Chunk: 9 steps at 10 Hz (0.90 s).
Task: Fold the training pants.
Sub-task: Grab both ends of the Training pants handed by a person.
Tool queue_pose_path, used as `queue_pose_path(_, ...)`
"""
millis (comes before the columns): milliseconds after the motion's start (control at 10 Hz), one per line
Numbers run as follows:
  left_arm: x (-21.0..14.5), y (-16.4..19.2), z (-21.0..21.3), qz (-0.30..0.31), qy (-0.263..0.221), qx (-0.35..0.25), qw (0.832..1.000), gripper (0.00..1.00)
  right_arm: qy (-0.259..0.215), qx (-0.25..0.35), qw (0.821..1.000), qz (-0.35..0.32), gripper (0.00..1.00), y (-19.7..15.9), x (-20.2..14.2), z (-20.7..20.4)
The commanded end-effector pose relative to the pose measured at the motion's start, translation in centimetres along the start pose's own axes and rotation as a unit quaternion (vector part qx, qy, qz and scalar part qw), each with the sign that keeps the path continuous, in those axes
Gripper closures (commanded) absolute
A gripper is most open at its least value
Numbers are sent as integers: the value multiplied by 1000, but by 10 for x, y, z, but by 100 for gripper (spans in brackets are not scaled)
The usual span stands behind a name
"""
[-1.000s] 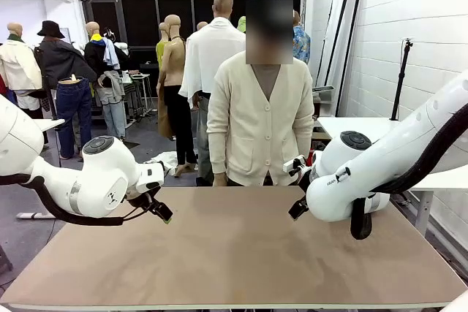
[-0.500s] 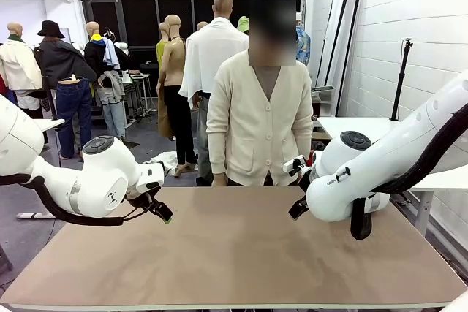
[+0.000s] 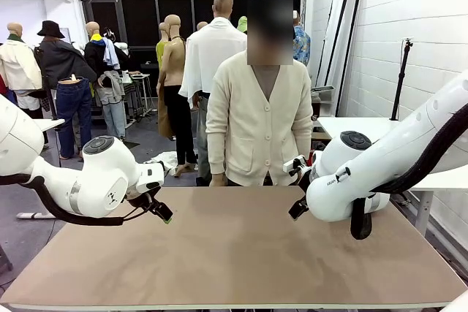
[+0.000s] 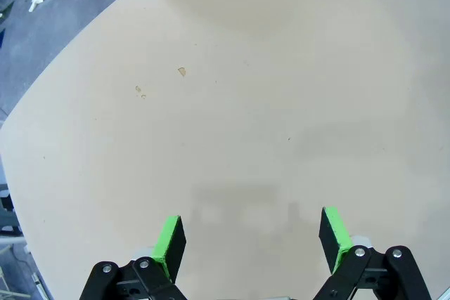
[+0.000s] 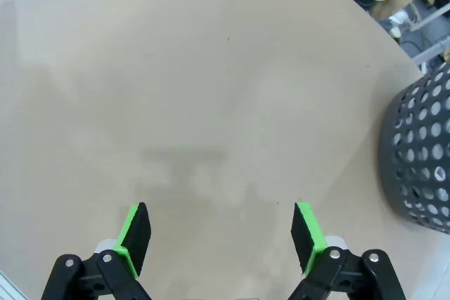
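Observation:
The training pants are out of view. My left gripper (image 3: 165, 214) hangs a little above the left part of the tan table (image 3: 234, 261), open with nothing between its green pads (image 4: 169, 239). My right gripper (image 3: 296, 210) hovers over the right part of the table, also open and holding nothing. In the left wrist view the left gripper (image 4: 253, 233) looks down on bare tabletop. Plain board is likewise all that lies under the right gripper (image 5: 219, 233). A person in a cream cardigan (image 3: 259, 126) stands at the far edge, facing me.
A dark perforated basket (image 5: 418, 166) stands on the table in the right wrist view. A second white table (image 3: 351, 126) stands at the back right, near the white brick wall.

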<state>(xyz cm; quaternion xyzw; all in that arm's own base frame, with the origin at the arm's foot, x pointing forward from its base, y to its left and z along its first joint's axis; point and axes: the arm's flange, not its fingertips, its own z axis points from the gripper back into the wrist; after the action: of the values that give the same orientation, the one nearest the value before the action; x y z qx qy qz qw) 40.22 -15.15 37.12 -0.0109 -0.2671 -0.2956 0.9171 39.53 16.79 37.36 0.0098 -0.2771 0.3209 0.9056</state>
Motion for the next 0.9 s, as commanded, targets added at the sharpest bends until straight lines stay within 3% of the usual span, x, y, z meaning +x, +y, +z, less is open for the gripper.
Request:
queue_pose_path(0,0,0,0,0,0,0,1000,0,0,0,1000,0,0,0,0,0)
queue_pose_path(200,9,2,20,-1,2,7,1000,0,6,13,1000,-4,0,-3,8,8)
queue_pose_path(800,51,12,97,7,23,-6,1000,0,5,45,999,9,0,-20,50,82)
